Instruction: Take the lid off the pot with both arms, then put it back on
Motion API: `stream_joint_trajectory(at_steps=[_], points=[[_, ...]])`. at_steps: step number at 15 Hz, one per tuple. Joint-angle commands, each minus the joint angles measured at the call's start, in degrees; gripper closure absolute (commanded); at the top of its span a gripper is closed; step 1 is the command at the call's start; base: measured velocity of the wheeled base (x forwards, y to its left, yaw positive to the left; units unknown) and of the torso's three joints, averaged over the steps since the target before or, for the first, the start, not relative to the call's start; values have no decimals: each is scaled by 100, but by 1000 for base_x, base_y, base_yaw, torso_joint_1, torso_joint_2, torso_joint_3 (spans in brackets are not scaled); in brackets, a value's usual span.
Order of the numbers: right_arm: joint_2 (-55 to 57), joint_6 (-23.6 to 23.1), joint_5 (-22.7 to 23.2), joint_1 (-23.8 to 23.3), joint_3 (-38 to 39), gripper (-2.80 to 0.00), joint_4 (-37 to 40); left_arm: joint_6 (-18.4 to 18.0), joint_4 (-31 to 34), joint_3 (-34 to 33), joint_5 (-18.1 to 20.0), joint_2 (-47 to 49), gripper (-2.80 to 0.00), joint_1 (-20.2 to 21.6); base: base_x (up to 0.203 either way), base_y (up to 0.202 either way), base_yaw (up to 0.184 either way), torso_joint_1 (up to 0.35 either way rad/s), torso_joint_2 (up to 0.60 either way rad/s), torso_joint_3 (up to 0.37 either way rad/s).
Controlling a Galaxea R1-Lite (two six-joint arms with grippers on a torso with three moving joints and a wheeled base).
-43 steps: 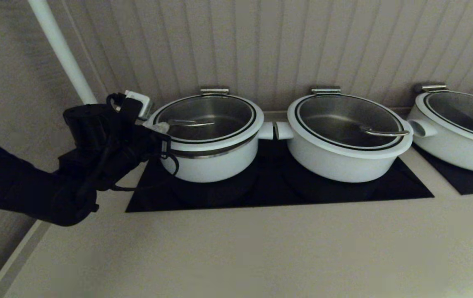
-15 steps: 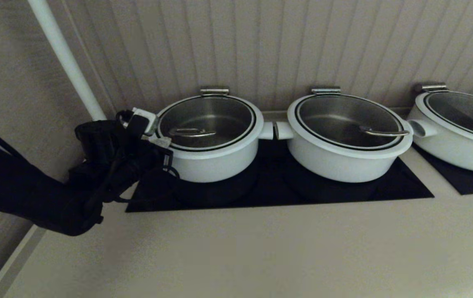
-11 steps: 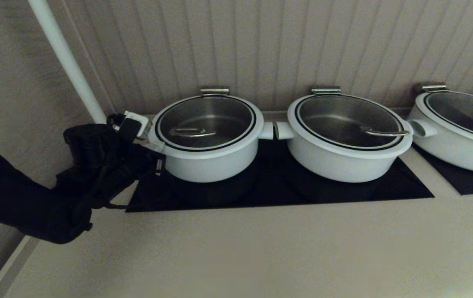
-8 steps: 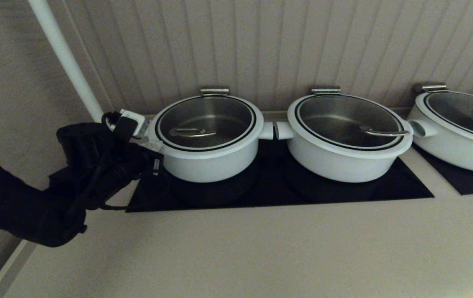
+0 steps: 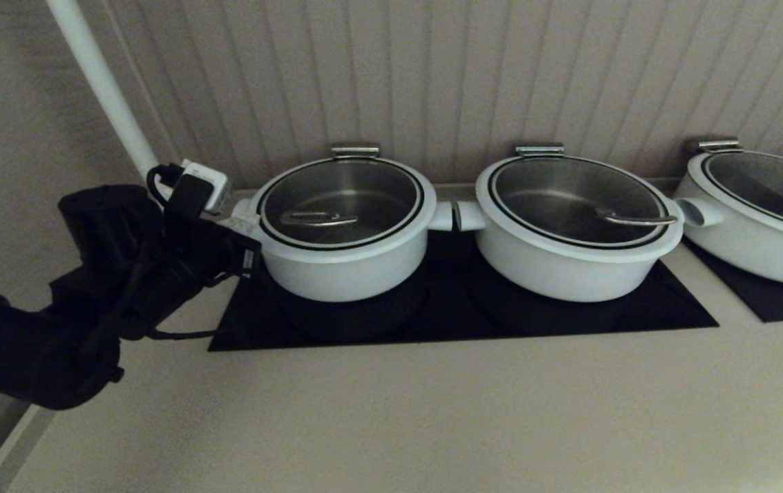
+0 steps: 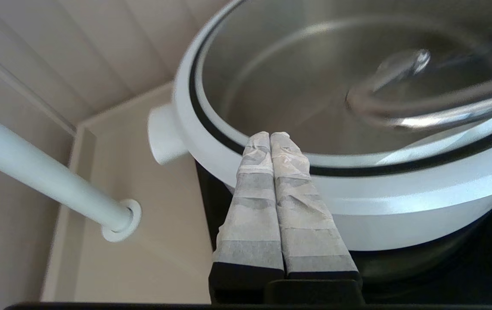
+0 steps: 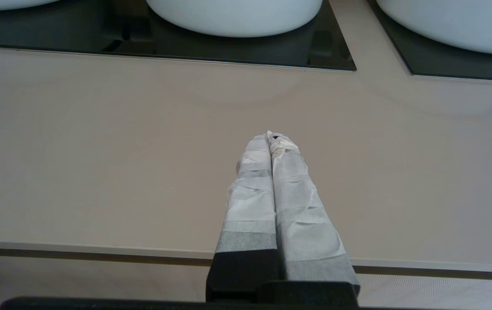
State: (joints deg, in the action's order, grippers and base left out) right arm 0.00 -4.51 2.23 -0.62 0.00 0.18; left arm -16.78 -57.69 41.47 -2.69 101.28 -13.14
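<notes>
The lid (image 5: pixel 343 195), glass with a white rim and a bent steel loop handle (image 5: pixel 316 219), lies flat and closed on the white pot (image 5: pixel 343 270) at the left of the black hob. My left gripper (image 5: pixel 244 220) is shut and empty, just left of the pot's rim by its left stub handle (image 6: pixel 164 135). In the left wrist view its taped tips (image 6: pixel 270 135) lie before the lid's rim (image 6: pixel 400 189), and I cannot tell whether they touch it. My right gripper (image 7: pixel 270 137) is shut and empty over the beige counter, out of the head view.
Two wider white lidded pots (image 5: pixel 569 233) (image 5: pixel 761 212) stand to the right. A white pole (image 5: pixel 103 89) rises behind my left arm, close to the side wall. The panelled wall stands right behind the pots. The beige counter (image 5: pixel 432 411) spreads in front of the hob (image 5: pixel 460 315).
The lid, held raised at its left edge 2.9 s ago, lies flat on the pot. My left gripper has since drawn back to the left, away from the rim.
</notes>
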Motion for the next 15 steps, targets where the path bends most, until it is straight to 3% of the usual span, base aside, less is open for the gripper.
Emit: stream_joint_trajectory(at_steps=[1,10,15], points=[[1,-6,5,1,0,0,-1,-33,-21,3,-3,-241,0,-52,0,0,0,0,0,0],[9,-6,5,1,0,0,-1,-284,-16,-27,40,-1570,0,-361,0,0,0,0,0,0],[6,-6,5,1,0,0,-1,-514,88,-674,14,-2944,0,-456,0,0,0,0,0,0]])
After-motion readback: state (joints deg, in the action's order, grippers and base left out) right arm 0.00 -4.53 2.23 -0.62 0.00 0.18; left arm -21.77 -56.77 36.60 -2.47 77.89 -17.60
